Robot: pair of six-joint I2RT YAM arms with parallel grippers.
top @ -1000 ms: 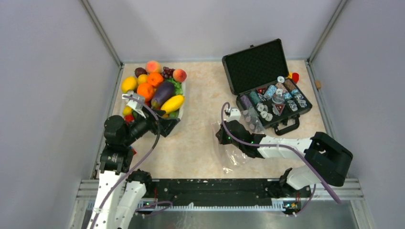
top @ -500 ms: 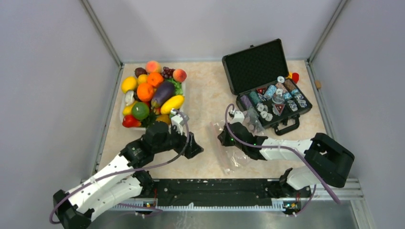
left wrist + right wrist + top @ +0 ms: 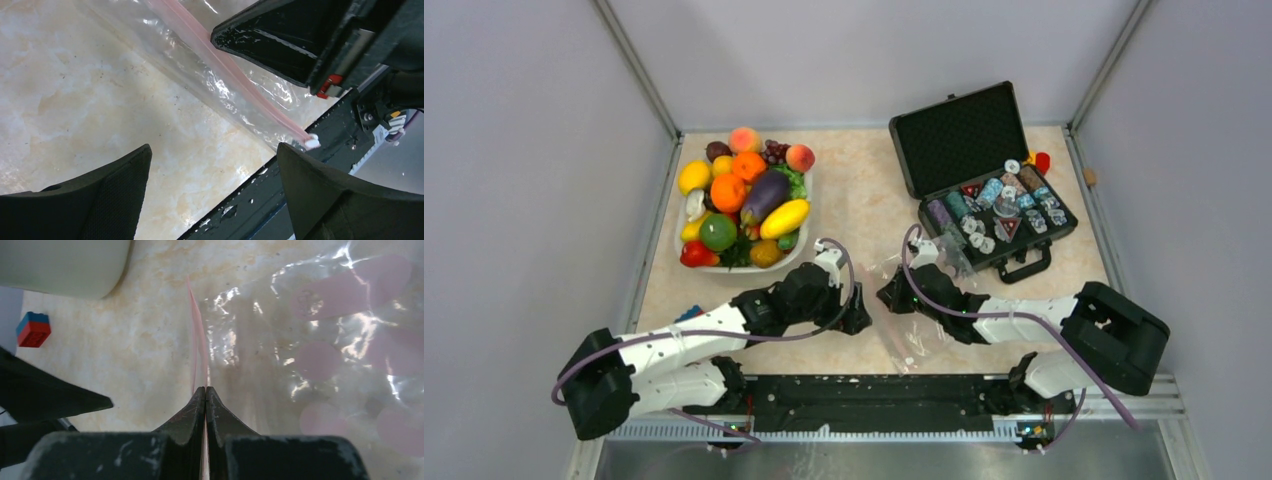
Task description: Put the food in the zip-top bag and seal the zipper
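The food sits piled in a white basin (image 3: 686, 240) at the back left: a purple eggplant (image 3: 764, 195), a yellow mango-like fruit (image 3: 784, 217), a peach (image 3: 800, 157) and green lettuce (image 3: 795, 182) among it. The clear zip-top bag (image 3: 916, 325) lies crinkled at the table's near middle. Its pink zipper (image 3: 225, 70) runs diagonally in the left wrist view and ends in a white slider (image 3: 311, 142). My right gripper (image 3: 206, 390) is shut on the zipper strip (image 3: 198, 335). Just left of the bag, my left gripper (image 3: 215, 155) hovers open and empty over the table.
An open black case (image 3: 989, 195) of chips and dice stands at the back right, close behind the bag. A small red and blue block (image 3: 32, 329) lies on the table just behind my left forearm. The black base rail (image 3: 874, 390) borders the near edge.
My left arm has swung from the basin down and right across the table to the bag's left edge, staying open and empty. The right gripper has kept its hold on the bag.
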